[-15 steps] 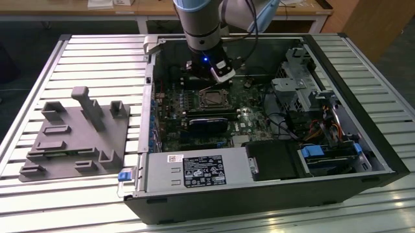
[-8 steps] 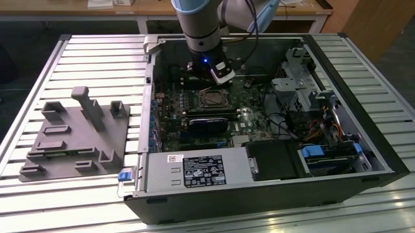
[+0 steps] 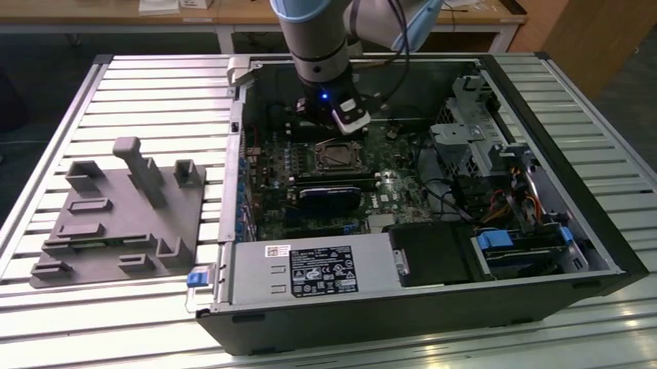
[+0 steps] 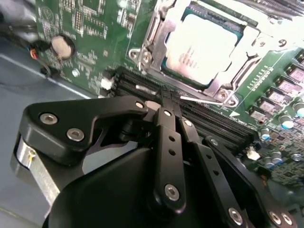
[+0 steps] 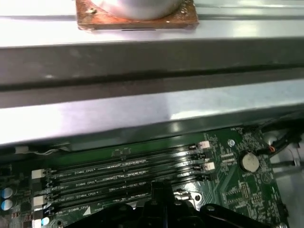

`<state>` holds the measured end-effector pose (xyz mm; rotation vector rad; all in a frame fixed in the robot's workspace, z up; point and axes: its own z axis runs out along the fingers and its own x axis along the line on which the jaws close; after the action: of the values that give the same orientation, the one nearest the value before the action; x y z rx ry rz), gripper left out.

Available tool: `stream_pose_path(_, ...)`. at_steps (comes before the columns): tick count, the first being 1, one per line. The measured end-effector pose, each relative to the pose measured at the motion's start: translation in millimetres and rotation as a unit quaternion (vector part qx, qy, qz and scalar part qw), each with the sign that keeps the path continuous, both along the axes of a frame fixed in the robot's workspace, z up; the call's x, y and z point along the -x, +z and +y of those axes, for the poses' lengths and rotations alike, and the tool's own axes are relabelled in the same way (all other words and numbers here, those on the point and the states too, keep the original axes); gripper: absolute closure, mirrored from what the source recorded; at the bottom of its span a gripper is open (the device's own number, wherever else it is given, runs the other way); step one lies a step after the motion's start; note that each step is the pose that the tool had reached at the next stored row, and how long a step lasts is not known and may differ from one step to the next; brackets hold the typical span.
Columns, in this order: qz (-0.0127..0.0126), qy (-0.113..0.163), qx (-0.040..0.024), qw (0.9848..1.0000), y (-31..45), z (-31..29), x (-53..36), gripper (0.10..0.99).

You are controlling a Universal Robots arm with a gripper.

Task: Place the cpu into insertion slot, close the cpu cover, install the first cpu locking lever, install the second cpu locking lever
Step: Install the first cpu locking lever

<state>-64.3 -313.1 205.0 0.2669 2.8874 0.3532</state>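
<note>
The claw (image 4: pixel 164 100) is closed, fingers pressed together with nothing visible between them, over the long memory slots (image 4: pixel 216 122). Just beside these the cpu (image 4: pixel 202 45) sits in the insertion slot (image 3: pixel 337 156), the cpu cover (image 4: pixel 159 33) lying flat around it

Exterior view looks down on the whole case (image 3: pixel 411 315); both wrist views closely share the memory slots (image 4: pixel 218 126) (image 5: pixel 123 178).

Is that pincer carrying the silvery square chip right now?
No, in the second wrist view the cpu lies on the green board within the silvery cpu cover, apart from the pincer.
</note>
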Motion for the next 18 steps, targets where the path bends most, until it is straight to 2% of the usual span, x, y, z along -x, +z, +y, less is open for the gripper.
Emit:
stream_pose_path(3,0.0000,-0.024,0.0001,0.9997,-0.3,0.1,0.0,0.980)
stream_pose_path(11,-0.0001,-0.040,0.0000,0.9992,-0.9,3.3,0.0,0.980)
stream_pose_path(18,-0.0004,-0.085,0.0001,0.9964,-1.7,4.3,0.1,0.980)
